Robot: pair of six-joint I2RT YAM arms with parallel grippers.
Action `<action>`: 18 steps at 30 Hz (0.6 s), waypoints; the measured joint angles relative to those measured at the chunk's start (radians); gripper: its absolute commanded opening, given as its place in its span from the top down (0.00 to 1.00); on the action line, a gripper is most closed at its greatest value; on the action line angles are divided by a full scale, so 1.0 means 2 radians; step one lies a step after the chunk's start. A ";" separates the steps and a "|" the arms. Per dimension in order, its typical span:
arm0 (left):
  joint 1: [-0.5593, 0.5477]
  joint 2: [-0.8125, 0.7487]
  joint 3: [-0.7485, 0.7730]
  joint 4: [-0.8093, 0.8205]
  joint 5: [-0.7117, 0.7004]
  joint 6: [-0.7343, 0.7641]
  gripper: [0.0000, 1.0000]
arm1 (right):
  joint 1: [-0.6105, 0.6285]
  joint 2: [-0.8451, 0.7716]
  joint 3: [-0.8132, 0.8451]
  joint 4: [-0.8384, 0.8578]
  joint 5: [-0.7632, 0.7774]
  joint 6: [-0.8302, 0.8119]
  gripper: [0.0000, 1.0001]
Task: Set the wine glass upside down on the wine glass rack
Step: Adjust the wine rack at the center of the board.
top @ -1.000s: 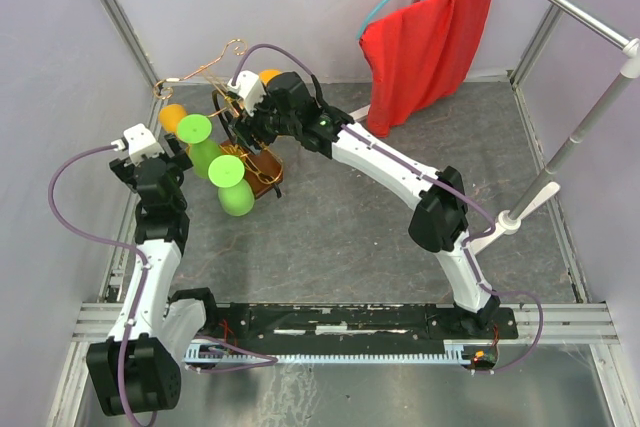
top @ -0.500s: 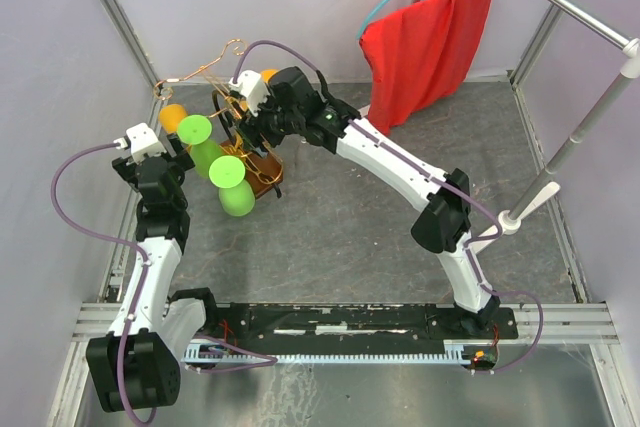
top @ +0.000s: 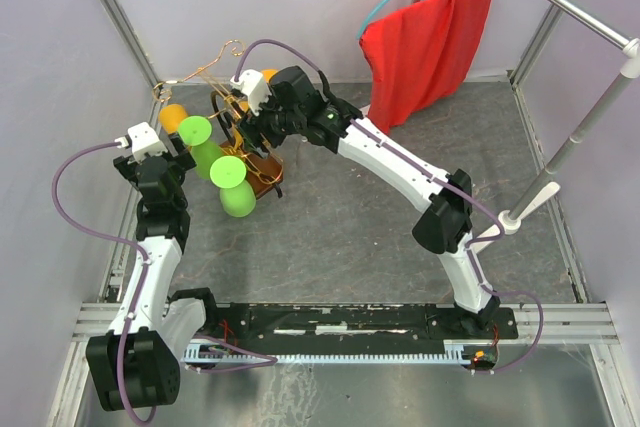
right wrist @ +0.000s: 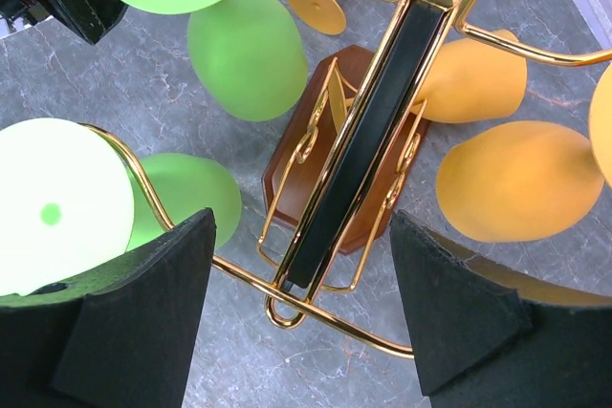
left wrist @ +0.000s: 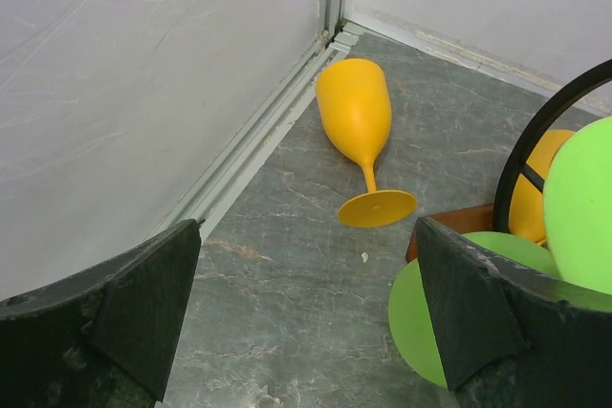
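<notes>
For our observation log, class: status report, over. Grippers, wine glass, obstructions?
Left gripper open, facing orange wine glass lying on its side by wall. Right gripper open above wine glass rack. Green glasses and orange glasses hang on it; nothing blocks lying glass.

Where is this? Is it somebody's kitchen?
Probably not: it looks like a robot test booth. The left arm and right arm are mounted on a metal rail, plain panel walls close it in, and a red cloth hangs at the back.

The wine glass rack [top: 262,177] and a lying orange wine glass [left wrist: 354,107] crowded the far-left corner, while the table's [top: 350,232] right half lay open.
</notes>
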 measured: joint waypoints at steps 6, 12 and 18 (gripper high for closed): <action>0.000 0.000 0.000 0.002 0.000 0.000 0.01 | 0.000 0.008 0.000 0.014 0.001 0.012 0.18; 0.000 0.001 0.000 0.004 0.000 0.000 0.01 | 0.000 0.027 0.001 0.049 0.000 0.023 0.18; 0.000 0.002 0.000 0.007 0.000 0.000 0.01 | 0.000 0.054 0.022 0.068 -0.004 0.031 0.18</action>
